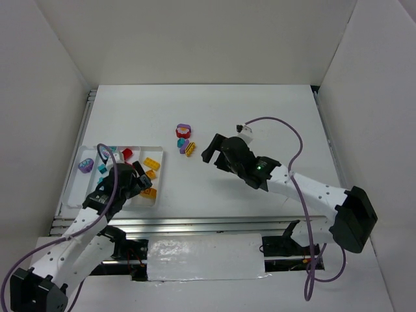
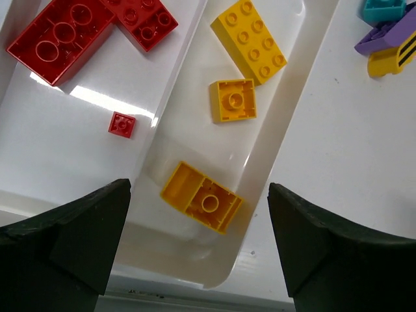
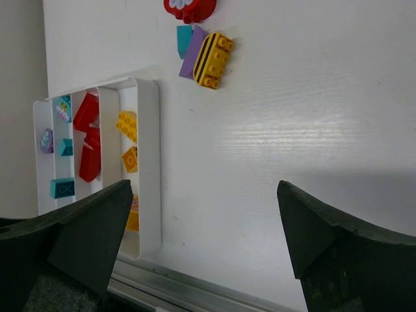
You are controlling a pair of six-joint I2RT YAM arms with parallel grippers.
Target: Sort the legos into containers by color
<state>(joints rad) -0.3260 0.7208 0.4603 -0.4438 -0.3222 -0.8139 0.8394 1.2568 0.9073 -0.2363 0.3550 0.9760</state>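
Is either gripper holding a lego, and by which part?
Neither. The left gripper is open above a yellow brick lying in the tray; the right gripper is open and empty.

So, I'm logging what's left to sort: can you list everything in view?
table: 1, white, under all
tray: 1, white, table's left
purple brick: 1, purple, tray's leftmost compartment
teal bricks: 3, teal, second compartment
red bricks: 4, red, third compartment
yellow bricks: 3, yellow, rightmost compartment
loose bricks: at least 4, red, teal, purple, striped yellow, clustered mid-table right of the tray
left gripper: 1, black, open, over the yellow compartment's near end
right gripper: 1, black, open, over the table right of the loose bricks
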